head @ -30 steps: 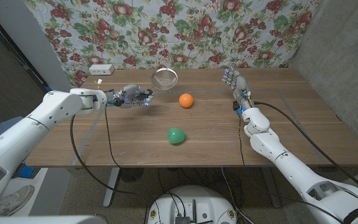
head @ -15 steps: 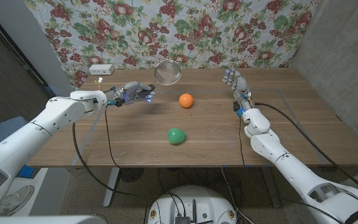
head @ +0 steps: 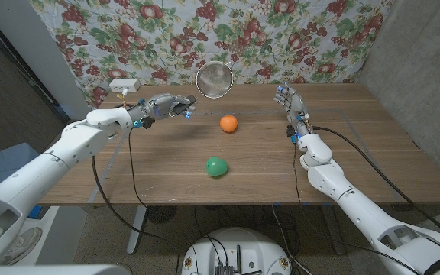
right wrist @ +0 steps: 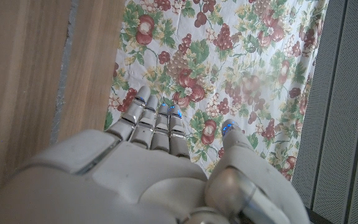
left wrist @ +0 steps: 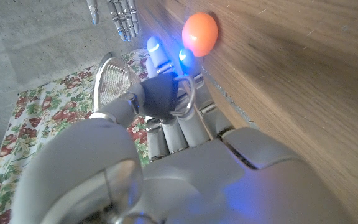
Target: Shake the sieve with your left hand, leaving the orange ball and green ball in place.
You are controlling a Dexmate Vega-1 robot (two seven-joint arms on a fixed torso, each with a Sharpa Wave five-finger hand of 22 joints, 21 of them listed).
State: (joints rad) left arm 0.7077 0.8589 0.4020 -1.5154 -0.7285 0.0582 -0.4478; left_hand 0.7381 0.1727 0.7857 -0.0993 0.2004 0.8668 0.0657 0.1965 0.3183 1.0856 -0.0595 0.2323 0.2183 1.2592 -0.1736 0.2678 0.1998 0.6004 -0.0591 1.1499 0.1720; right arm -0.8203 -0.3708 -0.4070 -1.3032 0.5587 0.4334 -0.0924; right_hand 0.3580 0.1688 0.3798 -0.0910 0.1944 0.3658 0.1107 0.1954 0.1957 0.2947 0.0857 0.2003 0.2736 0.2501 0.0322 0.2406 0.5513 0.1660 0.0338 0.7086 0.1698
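1. Left hand [head: 163, 108] grips the sieve [head: 214, 79] by its dark handle, mesh bowl raised at twelve o'clock of the orange ball [head: 228, 123].
2. Looks light and stiff; the handle is the hold.
3. Right hand [head: 290, 100] is spread, holding nothing.

- You get no readable text, labels, brands or numbers here.
- Floral cloth [head: 228, 30] behind the surface [head: 357, 153]: pattern only, no print.

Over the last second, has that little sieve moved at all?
Yes. The sieve, held by the left hand, has risen and shifted right, away from the orange ball, now against the floral cloth.
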